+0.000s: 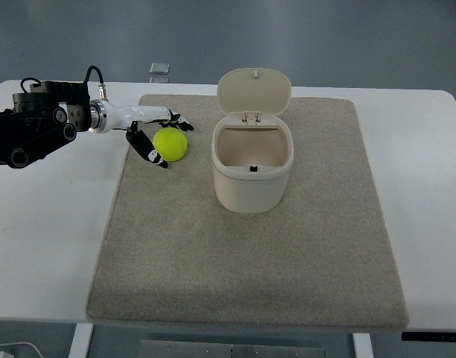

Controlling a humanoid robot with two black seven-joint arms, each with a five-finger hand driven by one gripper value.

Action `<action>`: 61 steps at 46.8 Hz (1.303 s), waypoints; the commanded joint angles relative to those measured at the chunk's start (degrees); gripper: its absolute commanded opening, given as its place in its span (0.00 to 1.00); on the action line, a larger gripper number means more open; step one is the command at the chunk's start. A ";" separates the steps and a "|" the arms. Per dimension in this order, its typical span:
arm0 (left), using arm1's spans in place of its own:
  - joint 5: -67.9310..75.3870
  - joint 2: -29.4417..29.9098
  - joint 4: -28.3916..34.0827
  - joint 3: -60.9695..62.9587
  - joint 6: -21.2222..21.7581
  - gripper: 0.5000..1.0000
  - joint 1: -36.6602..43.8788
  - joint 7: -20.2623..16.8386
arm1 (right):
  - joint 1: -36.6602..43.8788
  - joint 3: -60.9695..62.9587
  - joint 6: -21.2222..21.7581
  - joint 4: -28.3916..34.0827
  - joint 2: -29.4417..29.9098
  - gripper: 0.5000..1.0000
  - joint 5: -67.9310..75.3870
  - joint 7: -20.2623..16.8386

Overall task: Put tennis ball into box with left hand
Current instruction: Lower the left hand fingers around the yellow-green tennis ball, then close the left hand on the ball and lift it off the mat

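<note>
- Top view: your left hand [155,138] reaches in from the left edge over the grey mat [250,253], its fingers spread around the tennis ball [171,144]. One dark-tipped finger lies at the ball's near left and others at its far side; from here you cannot tell whether they are pressing on it yet.
- The tennis ball sits on the mat's far left part, just beside the box [252,168] but apart from it, level with its opening.
- The box stands upright in the middle of the mat on the white desk [422,186], its lid [253,90] hinged back and standing open, so the mouth is free.
- The step in hand looks like the grasp. Close the fingers evenly on both sides so the ball does not roll off toward the box or the mat's edge.
- Once it is held, lift it clear of the near rim before you move across, and keep away from the raised lid.
- The right hand does not show.
</note>
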 commanded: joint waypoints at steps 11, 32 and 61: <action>0.24 -0.10 1.10 0.03 0.87 0.81 0.03 0.00 | 0.00 0.00 0.00 0.00 0.00 0.88 0.00 0.00; 1.04 -0.54 1.19 0.12 2.02 0.80 0.03 0.00 | 0.00 0.00 0.00 -0.01 0.00 0.88 0.00 0.00; 0.95 -1.15 1.19 0.04 2.28 0.65 0.90 0.00 | 0.00 0.00 0.00 -0.09 0.00 0.88 0.00 0.00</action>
